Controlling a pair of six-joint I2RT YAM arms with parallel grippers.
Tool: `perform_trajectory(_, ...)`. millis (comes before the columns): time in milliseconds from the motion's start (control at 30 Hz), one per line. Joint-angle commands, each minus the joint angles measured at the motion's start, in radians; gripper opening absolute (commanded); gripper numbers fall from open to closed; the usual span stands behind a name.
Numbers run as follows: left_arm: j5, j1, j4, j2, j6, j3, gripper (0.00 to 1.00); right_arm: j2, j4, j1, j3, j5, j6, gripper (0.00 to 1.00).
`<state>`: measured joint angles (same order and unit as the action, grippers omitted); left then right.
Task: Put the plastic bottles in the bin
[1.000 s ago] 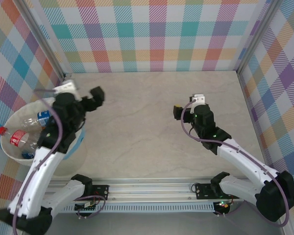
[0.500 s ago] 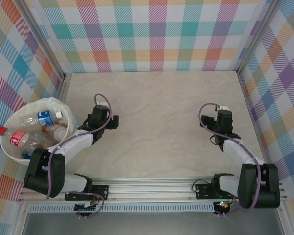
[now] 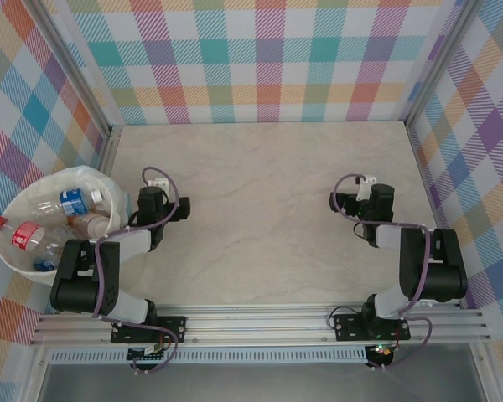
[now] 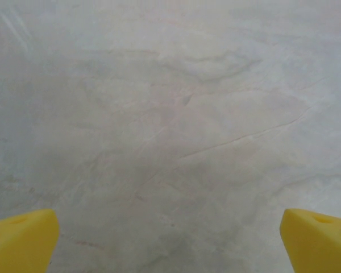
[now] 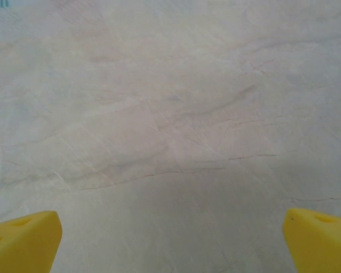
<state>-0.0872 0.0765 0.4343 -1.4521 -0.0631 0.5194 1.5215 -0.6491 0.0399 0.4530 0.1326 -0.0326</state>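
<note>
The bin (image 3: 8, 256), a round cream-white tub with a thin liner, stands at the table's left edge. Several plastic bottles lie inside it, among them one with a blue label (image 3: 72, 201), one with a red label and red cap (image 3: 21, 237) and a brownish one (image 3: 90, 224). My left gripper (image 3: 165, 209) hangs low over bare table just right of the bin, open, its yellow fingertips (image 4: 21, 239) wide apart with nothing between them. My right gripper (image 3: 355, 203) is on the right side, also open and empty, yellow fingertips (image 5: 319, 238) spread over the marble top.
The marble-look table top (image 3: 268, 209) lies between the two arms. Plaid walls enclose the back and both sides. A metal rail (image 3: 260, 322) with the arm bases runs along the near edge.
Both arms have folded down and drawn back toward their bases. The left gripper came away from above the bin's rim and now sits low beside it. Both stayed open.
</note>
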Motion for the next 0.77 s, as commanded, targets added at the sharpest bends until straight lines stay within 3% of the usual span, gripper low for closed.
perform_trajectory(0, 0.088, -0.012, 0.138, 0.013, -0.024, -0.037, 1.0, 0.015, -0.239, 0.002, -0.064, -0.017, -0.002, 1.0)
perform_trajectory(167, 0.086, -0.012, 0.157, 0.002, -0.008, -0.035, 1.0, 0.015, -0.192, -0.035, -0.045, -0.097, 0.017, 1.0)
perform_trajectory(300, 0.095, -0.011, 0.478, -0.13, -0.006, -0.131, 1.0, 0.015, -0.189, -0.036, -0.046, -0.096, 0.017, 1.0)
perform_trajectory(367, 0.048, -0.012, 0.39, -0.112, 0.012, -0.107, 1.0, 0.015, -0.188, -0.035, -0.045, -0.096, 0.019, 1.0)
perform_trajectory(533, -0.068, -0.006, 0.409, -0.116, 0.055, -0.114, 1.0, 0.015, -0.181, -0.036, -0.042, -0.092, 0.021, 1.0)
perform_trajectory(733, -0.067, -0.004, 0.409, -0.113, 0.054, -0.117, 1.0, 0.015, -0.177, -0.036, -0.04, -0.09, 0.023, 1.0)
